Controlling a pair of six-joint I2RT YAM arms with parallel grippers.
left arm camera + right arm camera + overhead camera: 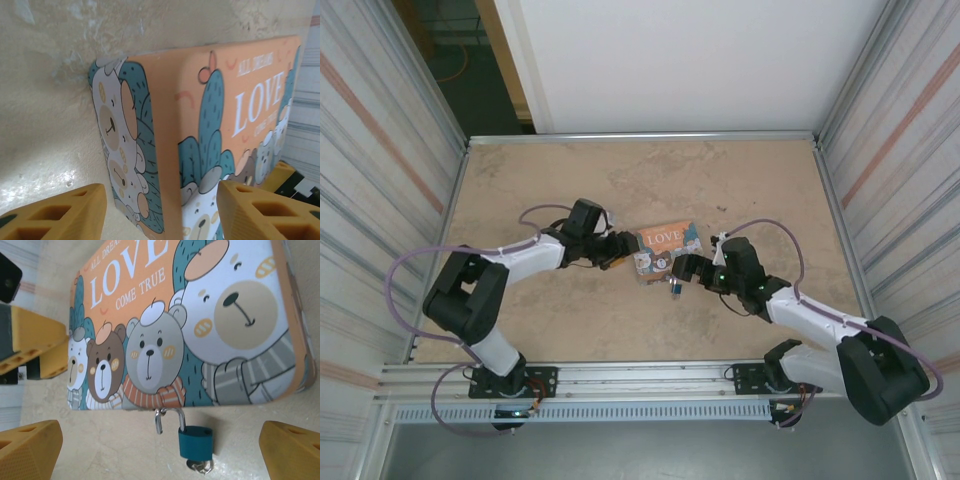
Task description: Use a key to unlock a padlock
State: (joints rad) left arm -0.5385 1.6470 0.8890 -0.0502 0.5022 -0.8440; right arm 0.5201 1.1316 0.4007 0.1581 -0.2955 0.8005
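Note:
The small teal padlock (195, 442) lies on the table against the near edge of the picture box (200, 315) marked "LOVE". Its silvery shackle (170, 417) has one leg out of the body and hooks into the box's latch. A key (200, 467) sticks out of the padlock's underside. My right gripper (162, 460) stands open, its fingers wide on either side of the padlock and touching nothing. My left gripper (162, 215) straddles the box's (200, 130) left end, with bare table showing between one finger (60, 212) and the box. From above, the padlock (675, 285) sits just ahead of the right gripper (682, 272).
The box (667, 248) sits mid-table between the left gripper (620, 250) and the right one. Metal rails (640, 137) edge the beige tabletop, with corrugated walls on both sides. The left gripper's fingers (35, 340) show beyond the box's far corner in the right wrist view.

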